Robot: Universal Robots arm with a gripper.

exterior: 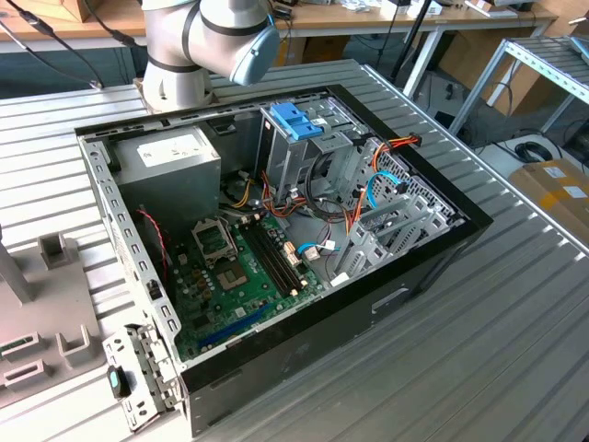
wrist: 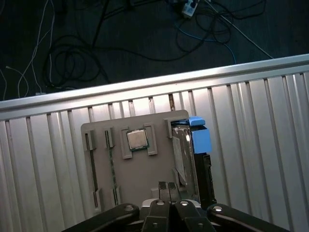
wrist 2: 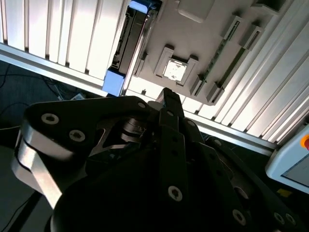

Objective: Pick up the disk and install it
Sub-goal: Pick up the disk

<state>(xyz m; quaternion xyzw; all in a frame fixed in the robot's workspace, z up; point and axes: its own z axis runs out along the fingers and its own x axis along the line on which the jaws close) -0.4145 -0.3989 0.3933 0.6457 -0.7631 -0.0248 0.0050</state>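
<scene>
Closed and empty, the gripper (wrist: pixel 167 186) hovers over the tray (wrist: pixel 145 174) at the computer case's (exterior: pixel 368 313) eight o'clock, the disk (wrist: pixel 198 142) on edge just beside it, lengthwise along the tray's side.

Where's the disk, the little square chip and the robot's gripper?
disk (wrist: pixel 200 140), first wrist view, on its blue end.
chip (wrist: pixel 138 139), first wrist view, on the middle of its shiny top.
gripper (wrist: pixel 168 186), first wrist view, midway between its fingertips.
</scene>
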